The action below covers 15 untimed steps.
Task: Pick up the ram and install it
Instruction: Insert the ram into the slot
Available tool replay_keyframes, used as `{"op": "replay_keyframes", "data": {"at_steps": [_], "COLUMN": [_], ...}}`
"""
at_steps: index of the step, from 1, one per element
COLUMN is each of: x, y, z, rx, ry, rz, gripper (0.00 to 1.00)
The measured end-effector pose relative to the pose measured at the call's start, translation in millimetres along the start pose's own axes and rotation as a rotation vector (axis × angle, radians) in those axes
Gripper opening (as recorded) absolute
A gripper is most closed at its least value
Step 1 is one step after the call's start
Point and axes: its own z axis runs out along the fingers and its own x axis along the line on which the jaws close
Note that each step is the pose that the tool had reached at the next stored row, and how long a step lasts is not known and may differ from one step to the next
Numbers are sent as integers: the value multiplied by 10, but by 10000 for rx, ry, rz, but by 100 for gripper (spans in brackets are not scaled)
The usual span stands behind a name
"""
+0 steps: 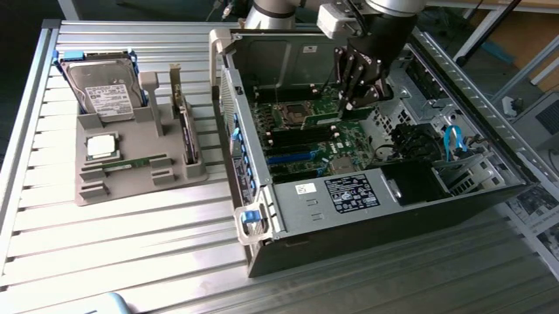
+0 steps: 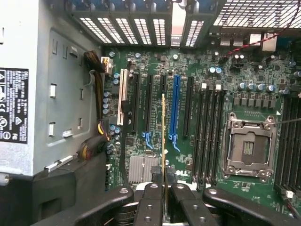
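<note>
My gripper (image 1: 360, 98) reaches down inside the open computer case (image 1: 262, 216), hovering over the green motherboard (image 1: 345, 140). In the wrist view its fingers (image 2: 150, 200) are shut on the ram (image 2: 163, 136), a thin green stick seen edge-on that points away over the board's expansion slots. The long black memory slots (image 2: 207, 132) lie beside the empty processor socket (image 2: 248, 148), off to one side of the held stick. A second, similar ram stick (image 1: 135, 162) stands on its long edge in the grey holder (image 1: 131, 186) at the exterior view's left.
The grey holder also carries a silver hard drive (image 1: 105, 91), a square processor chip (image 1: 102, 145) and an upright card (image 1: 183, 127). Inside the case sit the power supply (image 1: 349, 193), drive bays with blue cables (image 1: 450, 140), and a blue slot (image 2: 175, 108).
</note>
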Motion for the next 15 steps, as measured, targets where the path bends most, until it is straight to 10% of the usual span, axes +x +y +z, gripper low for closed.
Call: {"op": "replay_keyframes", "data": {"at_steps": [15], "x": [-125], "y": [-8], "z": [157], "rx": [-65], "ry": [-3], "rz": [634], "gripper": [13]}}
